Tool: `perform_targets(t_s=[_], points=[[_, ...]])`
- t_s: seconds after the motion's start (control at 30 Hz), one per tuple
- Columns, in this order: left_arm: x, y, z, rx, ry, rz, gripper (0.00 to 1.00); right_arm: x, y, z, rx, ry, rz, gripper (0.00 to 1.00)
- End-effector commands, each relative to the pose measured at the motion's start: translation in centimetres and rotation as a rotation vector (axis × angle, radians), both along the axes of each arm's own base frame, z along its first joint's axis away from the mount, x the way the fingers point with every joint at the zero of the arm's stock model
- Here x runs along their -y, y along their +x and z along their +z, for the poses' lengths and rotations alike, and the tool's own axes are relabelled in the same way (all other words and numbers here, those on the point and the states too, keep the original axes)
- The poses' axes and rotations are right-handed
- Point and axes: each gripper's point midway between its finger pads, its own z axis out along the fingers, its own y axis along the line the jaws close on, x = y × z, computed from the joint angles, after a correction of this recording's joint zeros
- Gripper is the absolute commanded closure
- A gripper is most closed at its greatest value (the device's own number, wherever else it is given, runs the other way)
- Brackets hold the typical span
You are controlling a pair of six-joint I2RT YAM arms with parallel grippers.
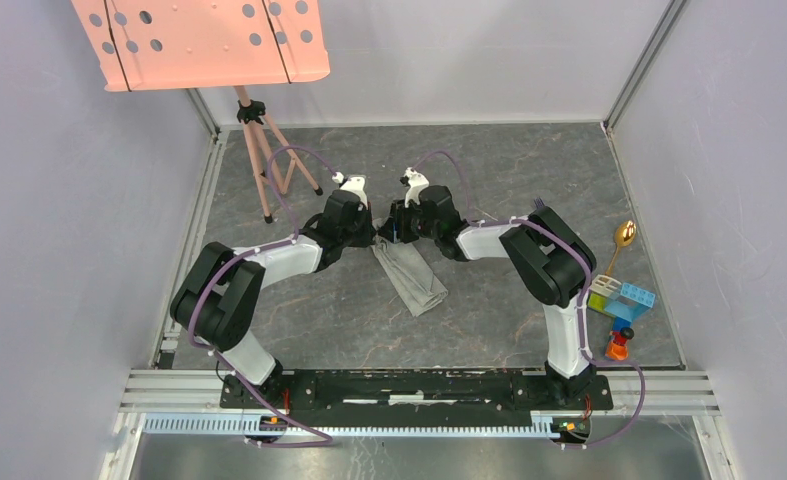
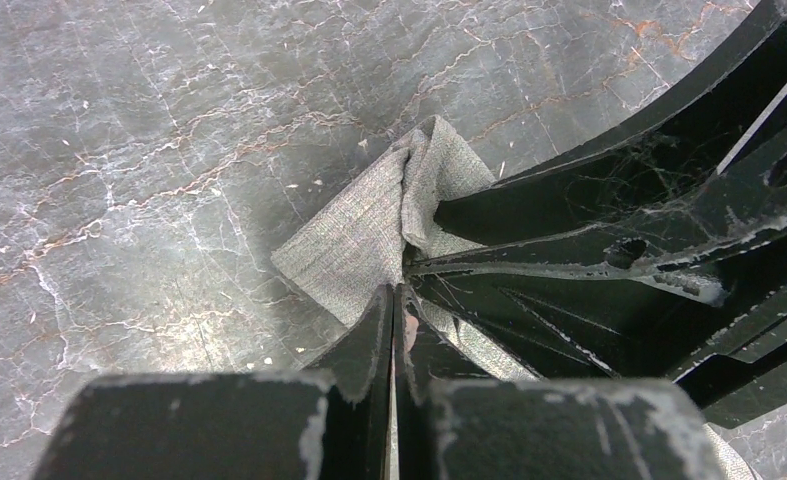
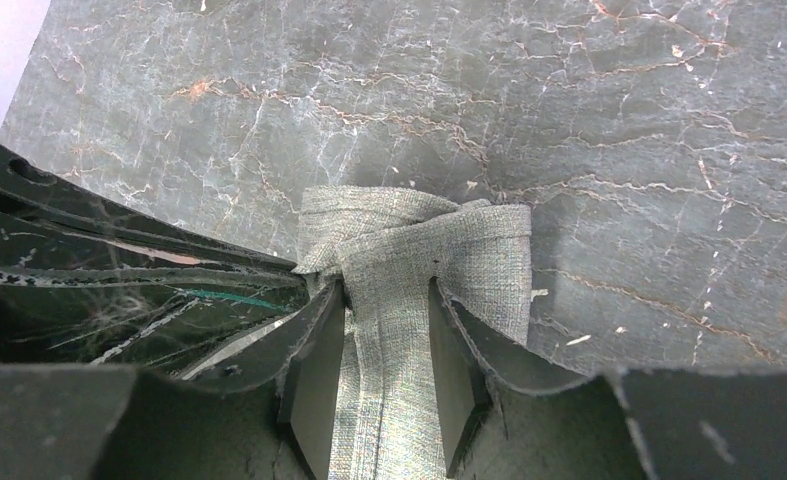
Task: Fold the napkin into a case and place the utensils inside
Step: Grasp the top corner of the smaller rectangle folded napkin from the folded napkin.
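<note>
I judge we are in the folding step. The napkin lies as a narrow slanted strip at the centre of the table in the overhead view, close to a case already. Both arms meet at its upper end.

The left gripper is clamped fully together, with no gap between the fingers. A corner of grey cloth bunches right at their tips, so it looks to me like a pinch on that edge.

The right gripper stands about half apart, one finger on each side of the folded strip. The cloth fills the space between them, but I see no squeeze in it — I read that as astride, not gripping.

The spoon sits well apart at the right edge of the overhead view, just above the toy blocks. I cannot make out the fork there.

Next, I would want this upper end pressed flat and the pouch mouth left reachable — then the right arm, being nearer, should go for the spoon. The cloth is limp, so letting go carelessly could spring the fold open.
</note>
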Motion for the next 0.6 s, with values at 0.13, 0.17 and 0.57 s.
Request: perform_targets(t_s=[0.13, 0.17, 0.57], points=[[1.3, 1.0, 2.9, 0.045, -0.103, 0.014, 0.98, -1.4, 0.3, 0.0, 0.037, -0.012, 0.006, 0.5], [1.5, 1.1, 2.9, 0.042, -0.113, 0.012, 0.98, -1.9, 0.0, -0.5, 0.029, -0.015, 0.004, 0.46], [0.3, 0.8, 1.2, 0.001, -0.128, 0.053, 0.98, -0.6, -1.9, 0.2, -0.016, -0.018, 0.006, 0.34]])
